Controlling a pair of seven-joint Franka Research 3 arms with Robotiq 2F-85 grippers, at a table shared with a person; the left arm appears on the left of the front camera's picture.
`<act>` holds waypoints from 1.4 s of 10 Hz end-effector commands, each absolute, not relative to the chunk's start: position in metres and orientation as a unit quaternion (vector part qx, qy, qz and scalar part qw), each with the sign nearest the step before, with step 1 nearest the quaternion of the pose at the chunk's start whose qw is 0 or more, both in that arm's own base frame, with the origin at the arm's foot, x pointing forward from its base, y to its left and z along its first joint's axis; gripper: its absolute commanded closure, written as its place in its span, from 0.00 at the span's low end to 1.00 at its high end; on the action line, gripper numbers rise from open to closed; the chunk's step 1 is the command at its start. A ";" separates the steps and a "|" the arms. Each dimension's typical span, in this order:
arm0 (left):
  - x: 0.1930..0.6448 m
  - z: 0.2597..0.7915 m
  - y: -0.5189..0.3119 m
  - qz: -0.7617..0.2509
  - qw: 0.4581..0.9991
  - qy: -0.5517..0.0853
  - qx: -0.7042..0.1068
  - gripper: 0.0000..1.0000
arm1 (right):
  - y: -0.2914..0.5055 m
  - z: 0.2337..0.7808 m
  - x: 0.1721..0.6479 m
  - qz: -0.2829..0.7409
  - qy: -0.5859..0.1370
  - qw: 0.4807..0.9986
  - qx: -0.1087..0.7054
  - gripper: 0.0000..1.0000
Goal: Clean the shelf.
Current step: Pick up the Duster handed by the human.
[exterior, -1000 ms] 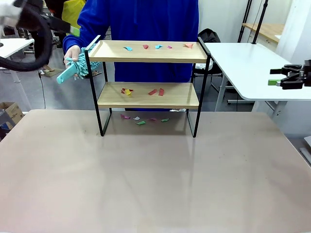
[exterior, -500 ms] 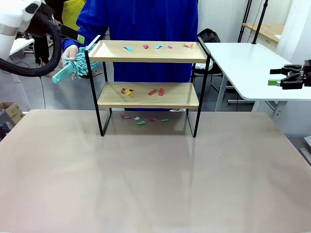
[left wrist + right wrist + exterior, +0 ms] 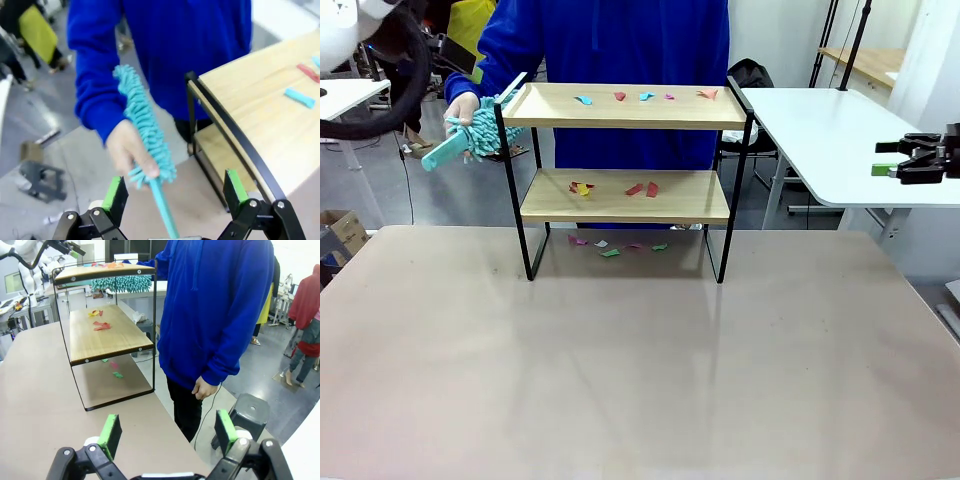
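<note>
Spread wide, the left claw (image 3: 174, 189) is hovering in front of the person's raised hand (image 3: 125, 150). In its wrist view the duster (image 3: 145, 125) is sending its handle down toward 6 o'clock between the green pads, touching neither. The right claw (image 3: 892, 160) is gaping just as wide and gripping nothing. In the front view it is hanging at 3 o'clock, by the edge of a white side table (image 3: 820, 140).

The bench (image 3: 640, 380) is stretching across the near part of the front view, pale and smooth. A person in a blue hooded top (image 3: 620, 40) is standing at 12 o'clock, behind its far edge.

The shelf (image 3: 550, 105) is standing upright on the bench at 12 o'clock, close to the far edge and directly in front of the person, with its four slim black legs resting on the bench top.

At 10 o'clock from the shelf, the person's hand is holding the turquoise duster by its fluffy head, tilted, with the handle pointing down toward 8 o'clock. The head is sitting just beside the left end of the upper board; whether it is touching the frame I cannot tell.

Small coloured paper scraps are lying in three places: a row on the upper board (image 3: 620, 97), a few on the lower board (image 3: 640, 188), and more on the bench beneath (image 3: 610, 248).
</note>
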State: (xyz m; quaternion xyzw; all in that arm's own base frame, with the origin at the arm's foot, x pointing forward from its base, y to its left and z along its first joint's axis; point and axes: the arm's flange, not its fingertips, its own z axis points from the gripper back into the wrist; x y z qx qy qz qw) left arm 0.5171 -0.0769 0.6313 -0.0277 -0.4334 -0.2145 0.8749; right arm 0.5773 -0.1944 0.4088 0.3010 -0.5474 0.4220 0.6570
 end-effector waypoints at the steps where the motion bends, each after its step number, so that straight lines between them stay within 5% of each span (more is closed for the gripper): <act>1: 0.511 0.658 -0.095 -0.201 0.913 -0.354 -0.033 0.00 | -0.193 0.411 0.577 0.423 -0.549 0.656 0.301 0.00; 8: 0.512 0.597 -0.075 -0.135 0.963 -0.233 0.004 0.00 | -0.193 0.411 0.577 0.423 -0.549 0.656 0.301 0.00; 14: 0.520 0.554 -0.067 -0.127 0.968 -0.215 -0.035 0.00 | -0.193 0.411 0.577 0.423 -0.549 0.656 0.301 0.00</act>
